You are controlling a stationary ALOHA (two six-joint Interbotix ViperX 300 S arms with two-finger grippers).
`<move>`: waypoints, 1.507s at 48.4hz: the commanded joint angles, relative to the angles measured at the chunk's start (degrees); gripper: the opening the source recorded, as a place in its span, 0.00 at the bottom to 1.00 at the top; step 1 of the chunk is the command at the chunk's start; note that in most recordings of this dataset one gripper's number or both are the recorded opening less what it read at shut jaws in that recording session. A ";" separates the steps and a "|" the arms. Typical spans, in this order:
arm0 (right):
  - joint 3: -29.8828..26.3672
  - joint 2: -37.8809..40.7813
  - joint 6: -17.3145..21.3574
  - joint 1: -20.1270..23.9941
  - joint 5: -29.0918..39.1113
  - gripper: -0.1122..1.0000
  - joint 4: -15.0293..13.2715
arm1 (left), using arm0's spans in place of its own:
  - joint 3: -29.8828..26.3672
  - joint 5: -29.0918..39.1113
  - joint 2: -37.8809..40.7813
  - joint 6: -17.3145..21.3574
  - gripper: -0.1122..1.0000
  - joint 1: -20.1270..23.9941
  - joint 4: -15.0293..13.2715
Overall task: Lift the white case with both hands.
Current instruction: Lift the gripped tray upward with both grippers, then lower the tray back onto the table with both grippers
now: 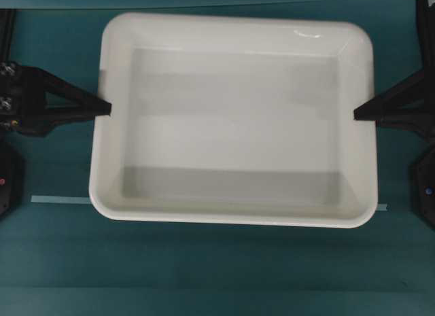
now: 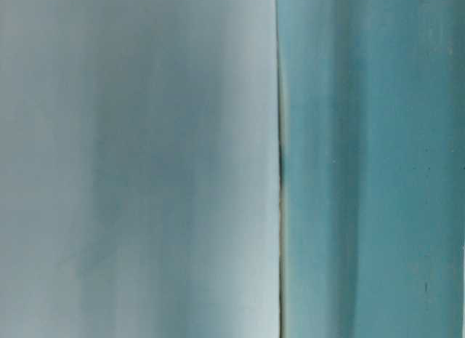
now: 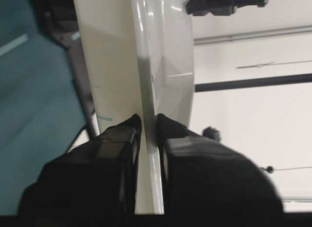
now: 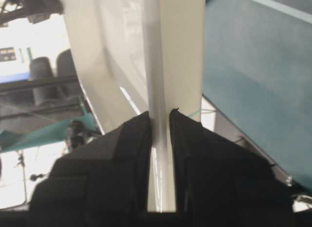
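The white case (image 1: 231,27) fills the middle of the overhead view, a wide shallow tray with nothing in it. My left gripper (image 1: 105,109) is shut on its left rim, about midway along that side. My right gripper (image 1: 358,114) is shut on the right rim opposite. In the left wrist view the black fingers (image 3: 122,139) pinch the thin rim of the case (image 3: 117,56), with the gripper (image 3: 148,120) centred on it. The right wrist view shows the same, the gripper (image 4: 159,114) clamped on the case rim (image 4: 175,51). In both wrist views the case's underside stands apart from the teal surface.
Teal table cloth (image 1: 217,275) lies all round, with a pale tape strip (image 1: 61,200) at the front left. Black arm bases stand at the left (image 1: 7,187) and right (image 1: 425,187) edges. The table-level view is a blur, white on the left (image 2: 138,163) and teal on the right (image 2: 370,163).
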 commanded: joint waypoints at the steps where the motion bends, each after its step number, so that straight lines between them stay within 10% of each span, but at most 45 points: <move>1: -3.60 0.70 0.00 -0.18 -0.26 0.19 -0.09 | -2.20 -0.26 0.97 0.26 0.18 -0.18 0.18; 45: -3.96 0.70 0.00 -0.97 2.11 0.19 -0.09 | -3.52 0.79 1.76 0.26 0.18 0.44 0.18; 73: 11.43 3.08 -0.35 -0.18 -4.39 0.19 -0.09 | 7.56 1.67 5.19 0.00 0.15 2.02 0.18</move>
